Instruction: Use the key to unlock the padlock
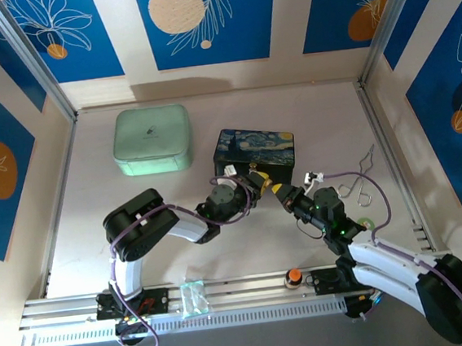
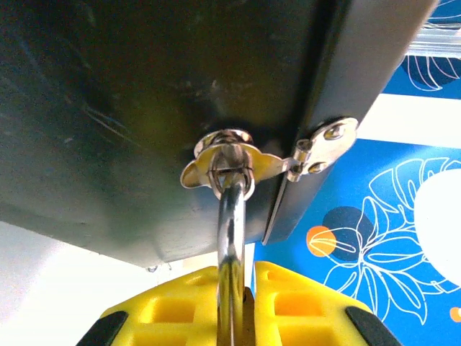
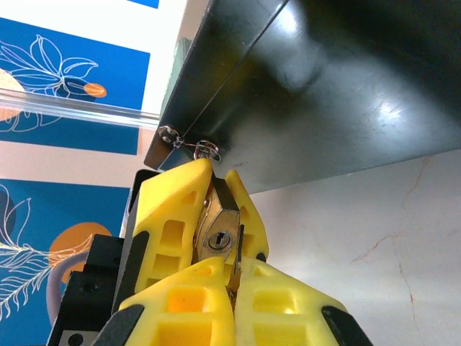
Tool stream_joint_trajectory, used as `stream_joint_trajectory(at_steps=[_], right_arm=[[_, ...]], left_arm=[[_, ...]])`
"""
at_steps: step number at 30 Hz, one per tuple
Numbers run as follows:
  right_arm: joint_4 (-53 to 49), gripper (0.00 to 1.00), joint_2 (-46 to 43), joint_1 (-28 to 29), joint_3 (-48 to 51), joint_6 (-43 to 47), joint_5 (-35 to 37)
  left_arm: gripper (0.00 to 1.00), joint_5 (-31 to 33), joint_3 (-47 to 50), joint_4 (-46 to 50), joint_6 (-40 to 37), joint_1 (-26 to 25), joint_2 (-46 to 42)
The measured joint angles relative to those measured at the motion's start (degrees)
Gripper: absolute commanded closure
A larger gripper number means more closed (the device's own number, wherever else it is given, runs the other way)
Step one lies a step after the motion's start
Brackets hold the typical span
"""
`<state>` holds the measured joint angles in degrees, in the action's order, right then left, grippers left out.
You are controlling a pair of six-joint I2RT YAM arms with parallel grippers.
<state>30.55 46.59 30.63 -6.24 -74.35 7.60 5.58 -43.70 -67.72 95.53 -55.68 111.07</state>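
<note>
Left gripper (image 2: 234, 288) clamps the padlock (image 3: 216, 238) — right gripper (image 3: 232, 277) pinched shut, seemingly on the key (image 3: 239, 249).

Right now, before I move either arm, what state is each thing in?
padlock: shackle through the hasp, clamped in left claw.
key: pinched in right claw, beside the keyhole, apparently not inserted.
box: lid shut, hasp closed.
green case: closed.

One each: padlock (image 3: 216, 235), key (image 3: 237, 256), box (image 1: 255, 153), case (image 1: 152, 140).
</note>
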Motion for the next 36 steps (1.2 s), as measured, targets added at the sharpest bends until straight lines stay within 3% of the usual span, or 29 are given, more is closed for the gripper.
stream_joint_trajectory(at_steps=[10, 36], right_arm=[[5.9, 1.0, 6.3, 0.2, 0.0, 0.2, 0.0], [-1.1, 1.0, -2.1, 0.9, 0.9, 0.4, 5.2]], left_arm=[[1.0, 0.0, -1.1, 0.2, 0.2, -0.5, 0.0], [1.0, 0.0, -1.7, 1.5, 0.0, -0.2, 0.1]])
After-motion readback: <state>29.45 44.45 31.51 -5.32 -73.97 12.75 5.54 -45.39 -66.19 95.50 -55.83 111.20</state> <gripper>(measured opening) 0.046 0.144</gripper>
